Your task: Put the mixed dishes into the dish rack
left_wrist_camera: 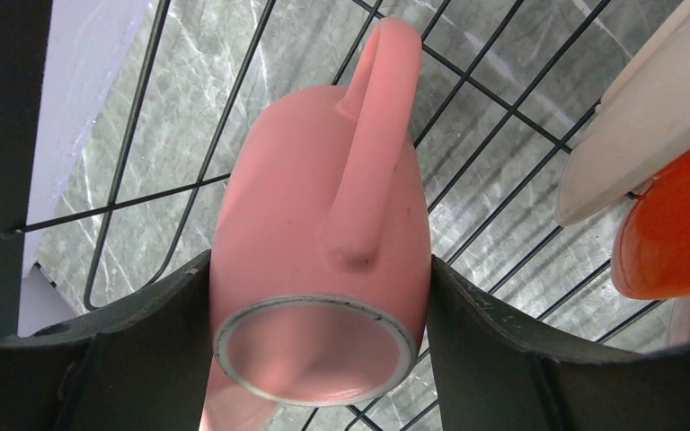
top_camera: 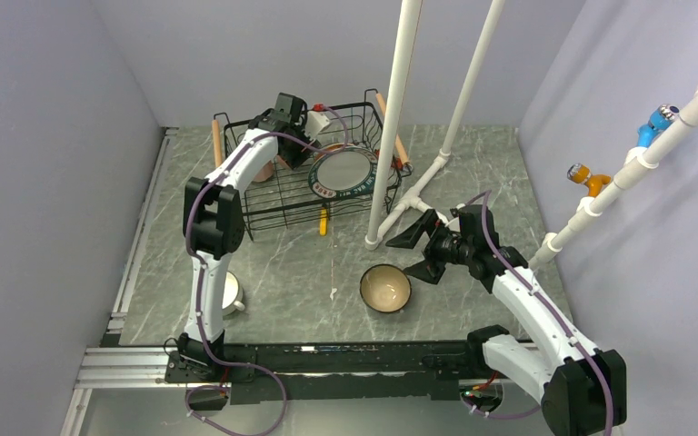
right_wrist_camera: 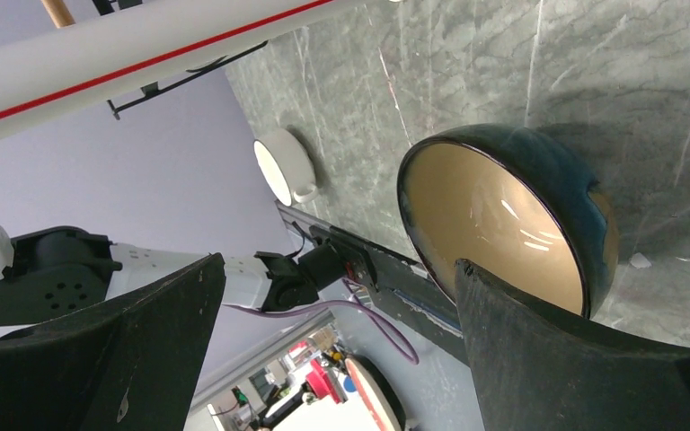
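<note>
Our left arm (top_camera: 236, 168) reaches over the rack (top_camera: 264, 216) into its far-left corner, wrist tipped down. The left jaws grasp a pink mug (left_wrist_camera: 323, 197), with the rack wall close on one side and a cream dish (left_wrist_camera: 647, 135) close on the other. On the rack's near side, our right arm (top_camera: 527, 295) stretches low, right jaws released wide beside the bowl (top_camera: 384, 288) on open desk (top_camera: 300, 272).

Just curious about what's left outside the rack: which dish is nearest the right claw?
The dark-blue bowl, tan inside; the white cup sits by the left arm.
</note>
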